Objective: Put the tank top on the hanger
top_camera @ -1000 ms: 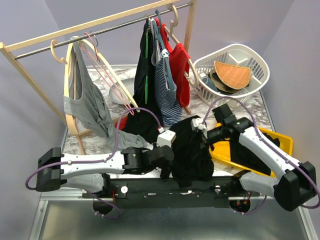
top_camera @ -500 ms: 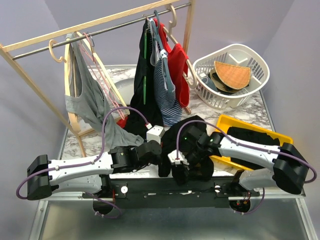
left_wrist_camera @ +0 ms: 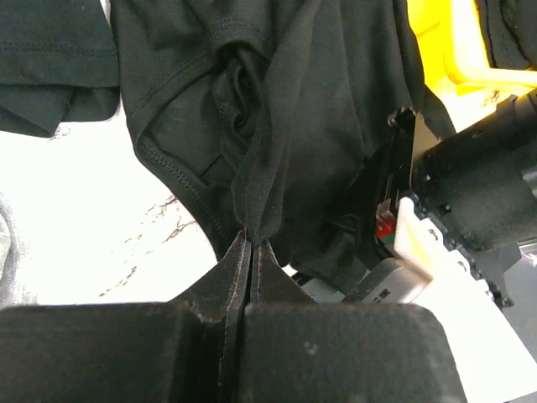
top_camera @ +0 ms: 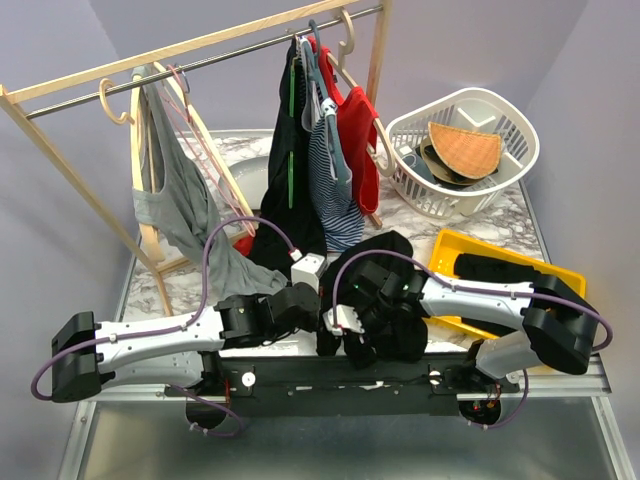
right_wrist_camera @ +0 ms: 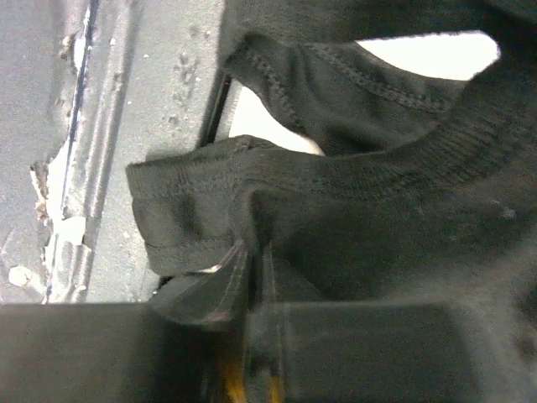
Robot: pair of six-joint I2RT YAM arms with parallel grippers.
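Left claw (left_wrist_camera: 249, 243): clamped on a thin fold of the tank top (top_camera: 400, 343), at the middle of the near edge of the counter (top_camera: 190, 288).
Right claw (right_wrist_camera: 252, 248): pinched shut on a stitched hem, just beside the left.
Risk, grip: shallow bites on limp cloth will likely slip if the claws pull apart.
Risk, shape: the bunched heap may hide the armholes.
Hanger: cannot be told apart among those on the far rail (top_camera: 200, 45).

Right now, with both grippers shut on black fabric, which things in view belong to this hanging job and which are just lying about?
Belong to the job:
tank top, pinched by left gripper and right gripper
hanger, hanging at left

Just lying about:
grey tank top
green-striped garment
striped top
red top
white basket
yellow tray
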